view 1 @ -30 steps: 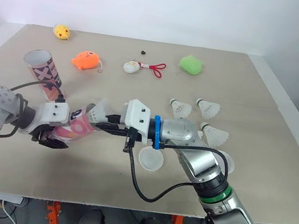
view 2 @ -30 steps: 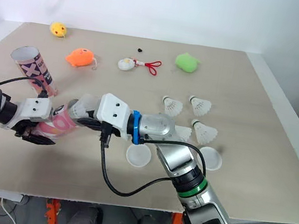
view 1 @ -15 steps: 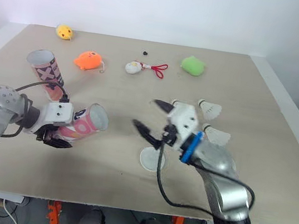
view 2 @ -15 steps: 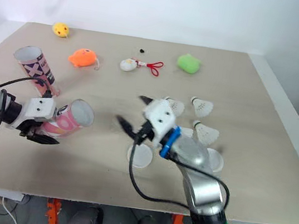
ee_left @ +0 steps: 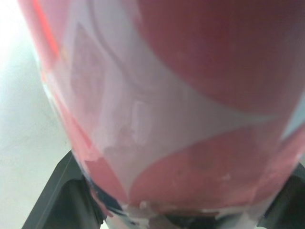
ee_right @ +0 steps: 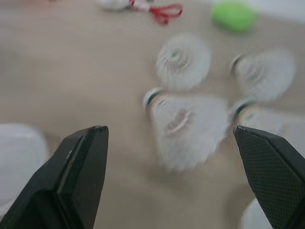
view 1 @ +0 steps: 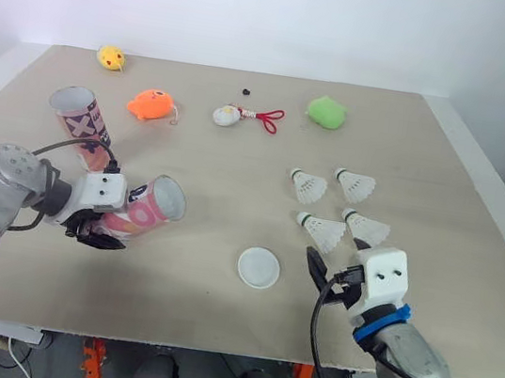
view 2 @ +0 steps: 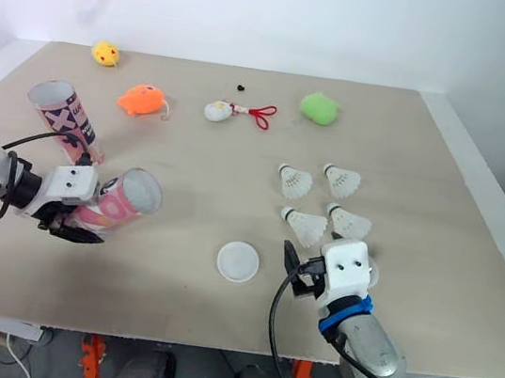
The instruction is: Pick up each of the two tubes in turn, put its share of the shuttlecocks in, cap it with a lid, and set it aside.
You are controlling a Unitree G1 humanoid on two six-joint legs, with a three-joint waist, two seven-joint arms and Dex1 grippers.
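Worktop [view 1: 236, 172]: left jaws are gripping the pink tube [view 1: 139, 213]; spread right jaws are not yet pinching the nearest shuttlecock [view 1: 324, 230].

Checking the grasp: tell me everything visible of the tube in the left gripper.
The tube is pink and white, like printed cardboard. It is tilted nearly flat, its uncapped mouth facing the middle of the table. The left gripper is shut on its lower part, at the table's left side.
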